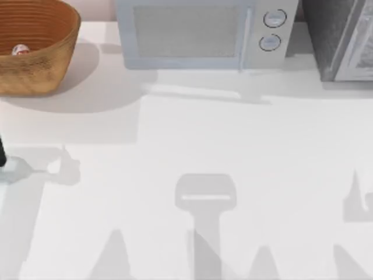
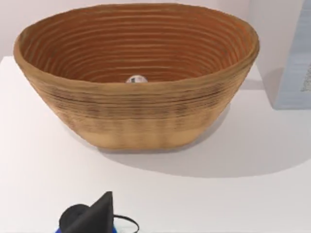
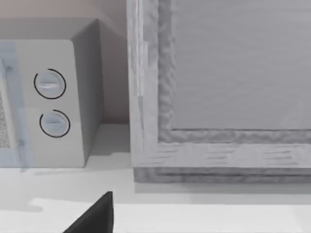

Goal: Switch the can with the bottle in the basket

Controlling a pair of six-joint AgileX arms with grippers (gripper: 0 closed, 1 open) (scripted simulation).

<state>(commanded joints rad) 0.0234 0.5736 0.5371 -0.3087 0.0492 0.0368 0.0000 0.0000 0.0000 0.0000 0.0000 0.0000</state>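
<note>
Basket (image 1: 41,70): big round orange-brown wicker, ribbed sides flaring to a wide rim, at table (image 1: 192,146) far-left corner. Can (image 1: 20,50) lies inside on its floor, white w/ red label; label text too small to read. Microwave (image 1: 198,32) w/ 2 dials beside basket. Left arm at left edge; can't tell grip state for either gripper.

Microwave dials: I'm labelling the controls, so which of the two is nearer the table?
The lower dial on the microwave, directly beneath the upper dial, sits nearer the table.
</note>
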